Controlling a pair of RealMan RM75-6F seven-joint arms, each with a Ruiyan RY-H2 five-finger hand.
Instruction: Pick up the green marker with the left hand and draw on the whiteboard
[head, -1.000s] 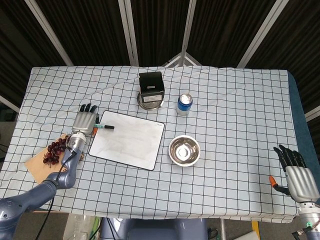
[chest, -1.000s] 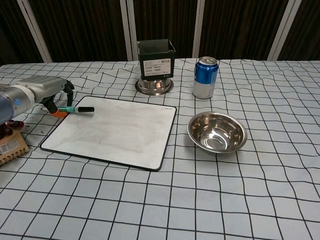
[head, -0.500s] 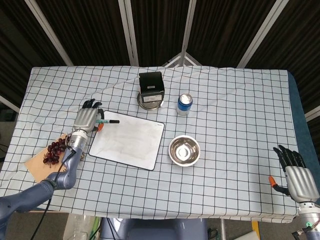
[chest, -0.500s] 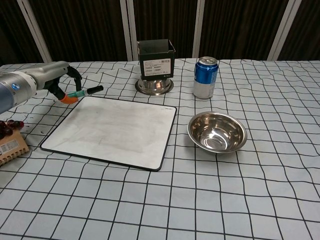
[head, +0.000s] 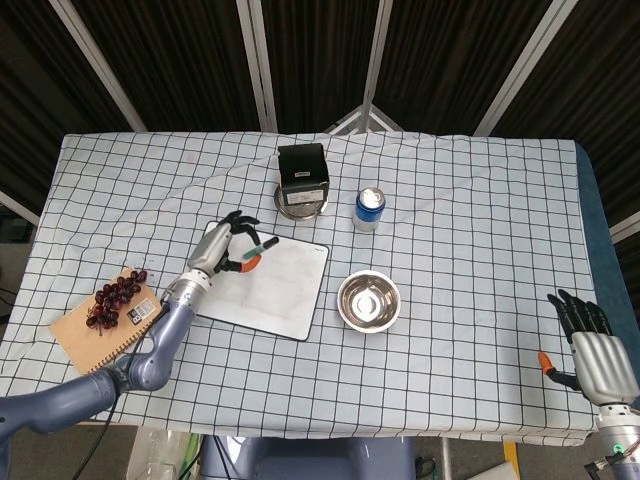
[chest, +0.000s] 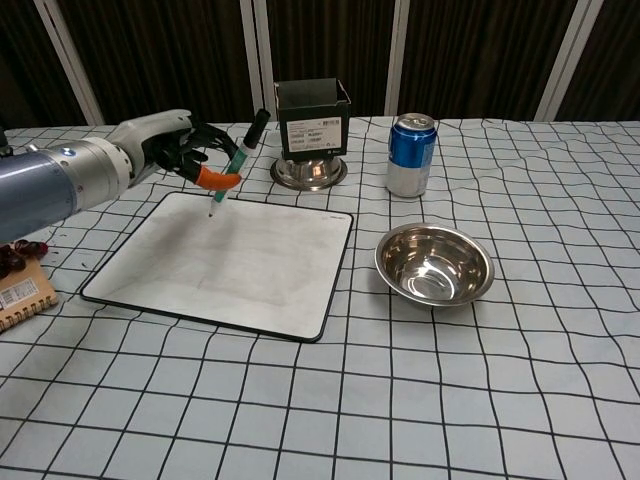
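Pinching the green marker (chest: 234, 163) tip-down, the left hand (chest: 172, 147) is angling it over the whiteboard (chest: 230, 262) for drawing, apparently not touching; the right hand (head: 592, 346) is idling, fingers released.

- The left arm (head: 130, 365) reaches in from the near left corner of the tabletop, its grey forearm angled up and inward toward the middle.
- The left hand (chest: 180, 152) is raised above the tabletop; in the chest view its back faces upward and its dark fingers (chest: 205, 140) curl inward.
- This hand pinches the green marker (chest: 236, 163) between its orange-tipped thumb and the fingers, the marker tilted with its tip pointing down.
- The right hand (head: 592, 350) shows only in the head view, by the near right corner, holding nothing.
- Its dark fingers (head: 575, 312) are extended and slightly spread, pointing away from the robot, with the orange-tipped thumb to the inner side.
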